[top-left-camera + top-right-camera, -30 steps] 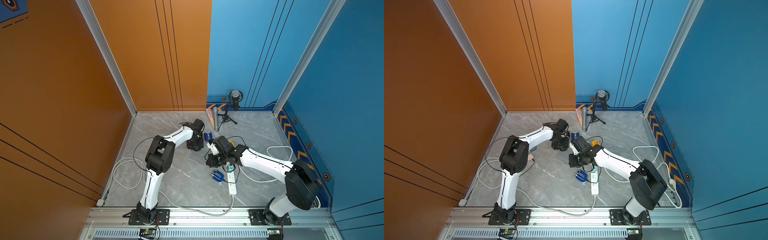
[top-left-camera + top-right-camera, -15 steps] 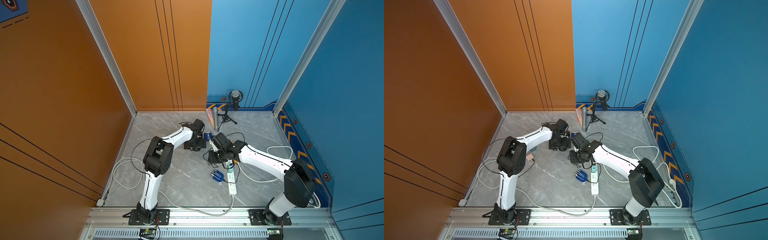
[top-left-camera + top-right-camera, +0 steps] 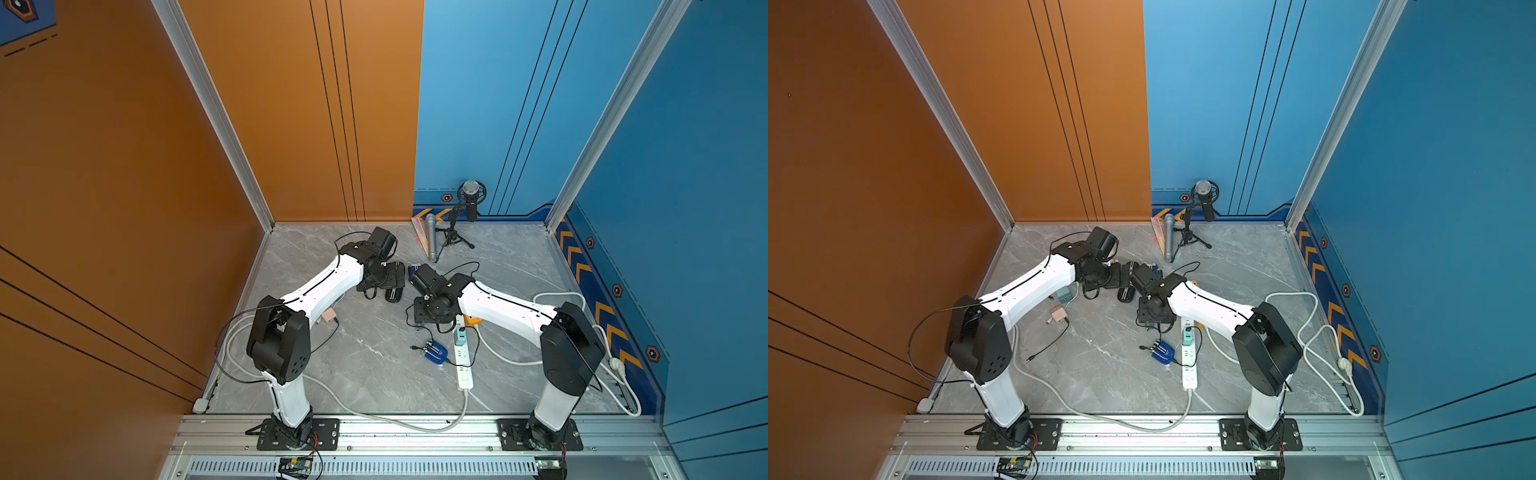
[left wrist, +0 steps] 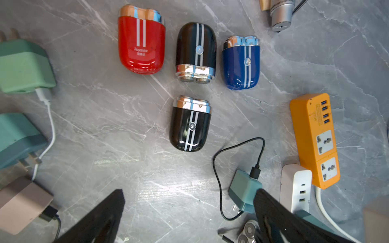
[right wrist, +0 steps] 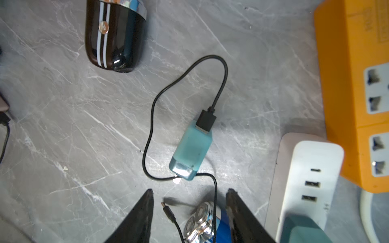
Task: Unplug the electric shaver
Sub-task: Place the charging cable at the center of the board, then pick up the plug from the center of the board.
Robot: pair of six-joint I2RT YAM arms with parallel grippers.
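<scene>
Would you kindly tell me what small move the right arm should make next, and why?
Probably lower the right gripper toward the blue shaver. Its jaws stand apart and hold nothing, and a black cable is still plugged into the shaver, so the unplugging isn't done yet.

Your blue shaver (image 3: 435, 354) lies flat on the grey marble surface (image 3: 374, 374), right of centre and toward the near edge. In the right wrist view its round silver cutting heads face up. Its port end is out of view. A black cable still runs from it to the teal adapter in the white power strip. Another cable's small plug (image 5: 167, 207) lies free on the surface just beside the heads, not touching them. That cable's other end is still seated in another teal adapter (image 5: 192, 150), which lies on its side nearby. From there the cable loops round and runs across the shaver's body.
</scene>
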